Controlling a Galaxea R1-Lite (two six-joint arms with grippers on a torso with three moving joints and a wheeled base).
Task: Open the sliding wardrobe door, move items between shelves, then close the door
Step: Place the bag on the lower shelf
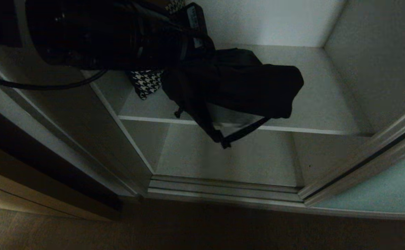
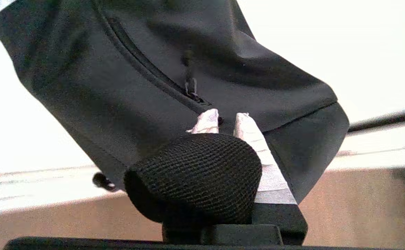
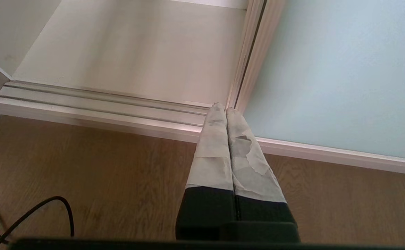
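Note:
The sliding wardrobe door (image 1: 389,187), frosted teal glass in a silver frame, stands slid to the right, so the wardrobe is open. My left arm (image 1: 112,34) reaches in from the upper left. Its gripper (image 2: 226,121) is shut on the black fabric bundle (image 1: 251,83), with a mesh strap (image 2: 195,177) bulging over the fingers. The bundle hangs over the front of the upper shelf (image 1: 313,104), and its thin straps (image 1: 230,135) dangle below the shelf edge above the lower shelf (image 1: 244,159). My right gripper (image 3: 226,109) is shut and empty, low over the floor beside the door (image 3: 327,69).
A black-and-white houndstooth cloth (image 1: 146,83) lies at the back left of the upper shelf. The silver door track (image 1: 223,189) runs along the wardrobe's foot. A beige wooden cabinet front (image 1: 15,194) stands at the left. A black cable (image 3: 32,211) lies on the wood floor.

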